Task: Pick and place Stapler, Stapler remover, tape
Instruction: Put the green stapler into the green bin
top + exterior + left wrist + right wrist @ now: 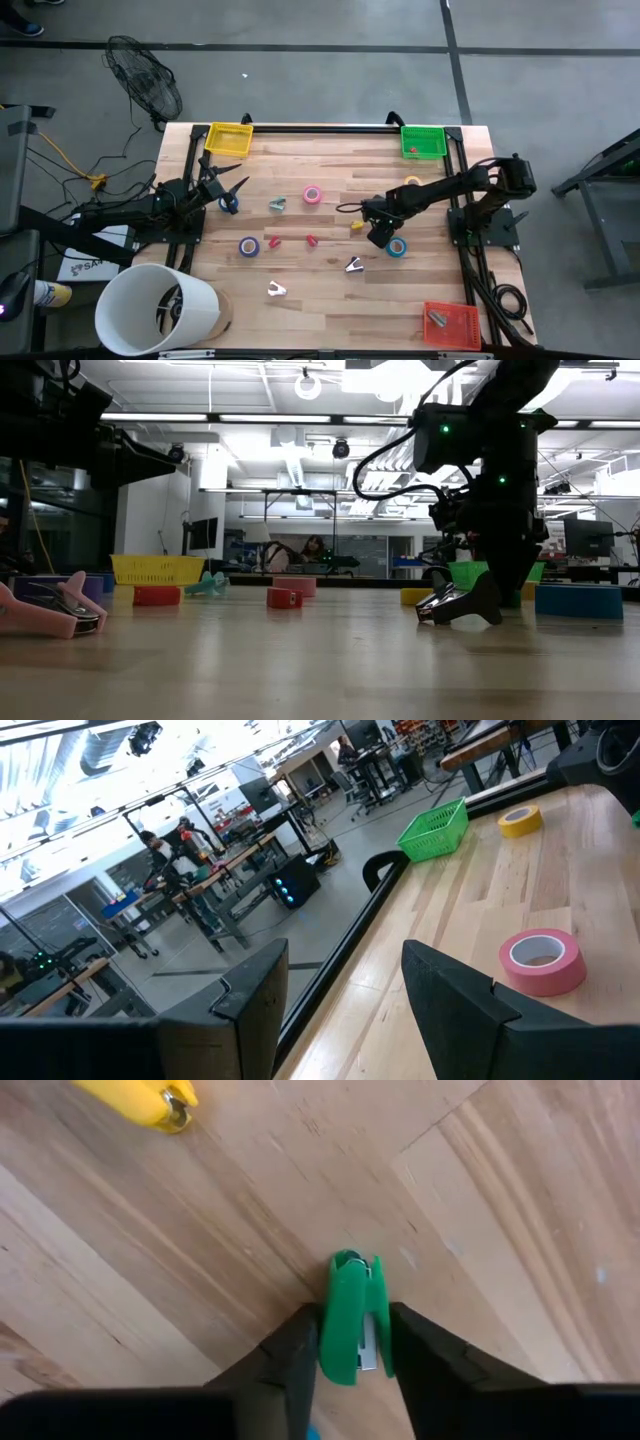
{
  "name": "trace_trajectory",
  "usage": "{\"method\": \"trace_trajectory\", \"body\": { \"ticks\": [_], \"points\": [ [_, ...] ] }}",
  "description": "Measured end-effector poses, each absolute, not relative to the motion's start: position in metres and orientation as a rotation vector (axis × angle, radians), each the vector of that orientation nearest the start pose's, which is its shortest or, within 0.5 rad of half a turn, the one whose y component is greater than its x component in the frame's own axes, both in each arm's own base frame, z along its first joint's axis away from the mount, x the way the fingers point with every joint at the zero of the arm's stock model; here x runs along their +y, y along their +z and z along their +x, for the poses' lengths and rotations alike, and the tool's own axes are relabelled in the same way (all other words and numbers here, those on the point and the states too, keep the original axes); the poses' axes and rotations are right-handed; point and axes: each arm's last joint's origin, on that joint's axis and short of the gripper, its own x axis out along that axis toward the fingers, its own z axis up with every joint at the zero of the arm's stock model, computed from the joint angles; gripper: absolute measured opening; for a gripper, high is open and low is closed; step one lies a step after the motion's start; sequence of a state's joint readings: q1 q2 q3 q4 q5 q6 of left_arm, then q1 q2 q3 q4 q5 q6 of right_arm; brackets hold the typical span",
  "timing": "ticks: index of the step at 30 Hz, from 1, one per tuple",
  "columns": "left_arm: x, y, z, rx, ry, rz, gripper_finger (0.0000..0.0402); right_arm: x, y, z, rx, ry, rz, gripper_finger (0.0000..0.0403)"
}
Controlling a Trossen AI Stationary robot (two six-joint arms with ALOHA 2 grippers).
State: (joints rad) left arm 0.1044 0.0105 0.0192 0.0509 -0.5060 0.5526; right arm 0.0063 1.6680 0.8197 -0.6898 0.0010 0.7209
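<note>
My right gripper (355, 1365) points down at the table's middle right (377, 232) and is shut on a small green stapler (350, 1315). In the high view the gripper hides the stapler. A yellow stapler (356, 226) lies just left of it and a blue tape roll (397, 247) just to its near right. A black staple remover (445, 606) rests on the table beside the gripper. My left gripper (345, 1010) waits open by the left edge (225, 188), above a blue tape roll (229, 204). A pink tape roll (543, 960) lies flat on the table ahead of it. My right gripper pinches the green stapler across its two long sides (335, 1340), one finger (295, 1355) on each side. The fingers come from above, pointing down. The stapler points away from the wrist toward the wood; whether its far end (350, 1262) rests on the table, I cannot tell.
A yellow basket (229, 138) and a green basket (423, 141) stand at the far corners, a red basket (452, 325) at the near right. Scattered about are tape rolls (249, 246), (313, 194), (413, 182), red staplers (275, 240) and removers (277, 204), (276, 289). A white cylinder (160, 310) stands near left.
</note>
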Motion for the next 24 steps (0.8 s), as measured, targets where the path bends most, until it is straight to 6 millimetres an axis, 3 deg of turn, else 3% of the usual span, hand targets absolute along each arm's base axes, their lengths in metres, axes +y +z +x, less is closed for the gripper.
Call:
{"method": "trace_trajectory", "body": {
  "ticks": [7, 13, 18, 24],
  "points": [
    [0.024, 0.174, 0.091, 0.111, 0.611, 0.523, 0.0193, 0.002, 0.142, 0.249, 1.416, -0.549, 0.62, 0.0053],
    [0.024, 0.174, 0.091, 0.111, 0.611, 0.523, 0.0193, -0.008, 0.17, 0.241, 1.281, -0.608, 0.653, 0.0057],
    [0.024, 0.174, 0.091, 0.111, 0.611, 0.523, 0.0193, -0.026, 0.189, 0.231, 1.149, -0.731, 0.667, 0.0067],
    [0.024, 0.174, 0.091, 0.111, 0.611, 0.523, 0.0193, -0.064, 0.206, 0.216, 0.969, -0.979, 0.675, 0.0054]
  ]
}}
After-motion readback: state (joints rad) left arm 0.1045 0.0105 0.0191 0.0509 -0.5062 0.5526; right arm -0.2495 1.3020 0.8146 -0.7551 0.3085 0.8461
